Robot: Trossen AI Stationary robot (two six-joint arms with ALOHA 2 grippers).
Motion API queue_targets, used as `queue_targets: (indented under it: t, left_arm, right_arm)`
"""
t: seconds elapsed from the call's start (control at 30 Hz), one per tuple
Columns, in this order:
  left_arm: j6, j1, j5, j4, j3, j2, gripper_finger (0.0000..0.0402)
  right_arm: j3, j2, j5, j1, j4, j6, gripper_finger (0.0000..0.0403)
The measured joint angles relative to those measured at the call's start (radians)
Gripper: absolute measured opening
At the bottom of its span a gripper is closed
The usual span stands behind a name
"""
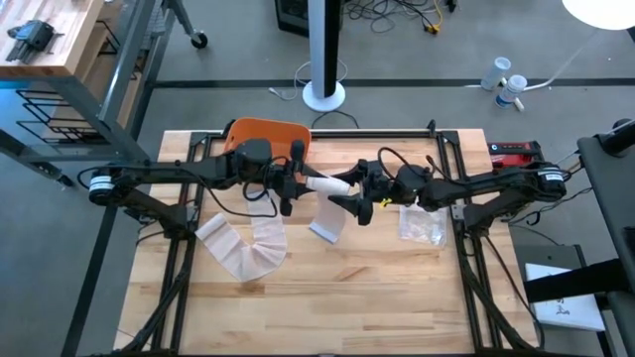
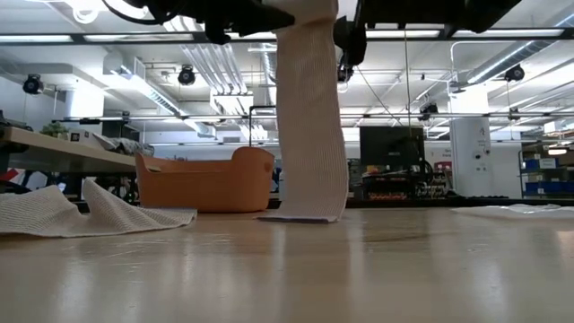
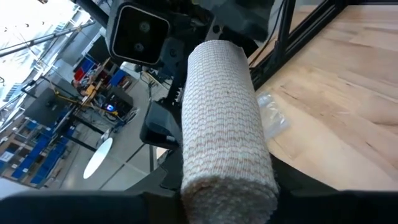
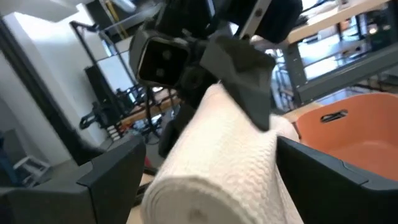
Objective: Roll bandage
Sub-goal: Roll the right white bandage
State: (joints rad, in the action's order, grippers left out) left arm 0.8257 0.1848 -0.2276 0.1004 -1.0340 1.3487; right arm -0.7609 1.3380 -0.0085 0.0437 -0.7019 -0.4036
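Observation:
A white bandage roll [image 1: 324, 183] hangs level above the table's middle, between my left gripper [image 1: 295, 186] and my right gripper [image 1: 355, 198], each shut on one end of it. Its loose strip [image 2: 309, 117] hangs straight down, and the strip's lower end [image 2: 300, 215] lies on the table. A second, unrolled bandage [image 1: 243, 248] lies crumpled on the table toward the near left. In the left wrist view the roll [image 3: 227, 124] runs away from the fingers toward the right gripper. My left gripper holds the roll's left end [image 3: 230, 186] between its two fingers, coming level from the table's left, along the roll; one finger [image 4: 249, 87] lies over that end. The roll is lifted clear and level. My right gripper holds the roll's right end [image 4: 205, 193] between its two fingers [image 4: 112, 168], coming level from the table's right, along the roll. The roll is clear of the table, with the strip hanging below it.
An orange basket [image 1: 268, 134] stands at the far side, just behind the grippers. A clear plastic bag [image 1: 422, 223] lies on the table under the right arm. Bare wood lies toward the near edge [image 1: 327, 307].

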Motion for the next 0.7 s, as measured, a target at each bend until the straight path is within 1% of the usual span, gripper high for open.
queue_targets:
  t: [0.13,0.33,0.7]
  left_arm:
    - [-0.02,-0.001,0.0,0.007,-0.001,-0.007,0.0114]
    - [-0.025,-0.001,0.0,0.013,-0.001,-0.008,0.0109]
    - [-0.035,-0.001,0.019,0.0,-0.002,-0.009,0.0113]
  right_arm:
    - [0.0,-0.017,0.0,0.0,-0.005,0.028,0.0344]
    - [0.0,-0.009,0.009,0.005,-0.014,-0.002,0.0344]
    - [0.0,0.014,0.008,-0.006,-0.015,-0.129,0.0344]
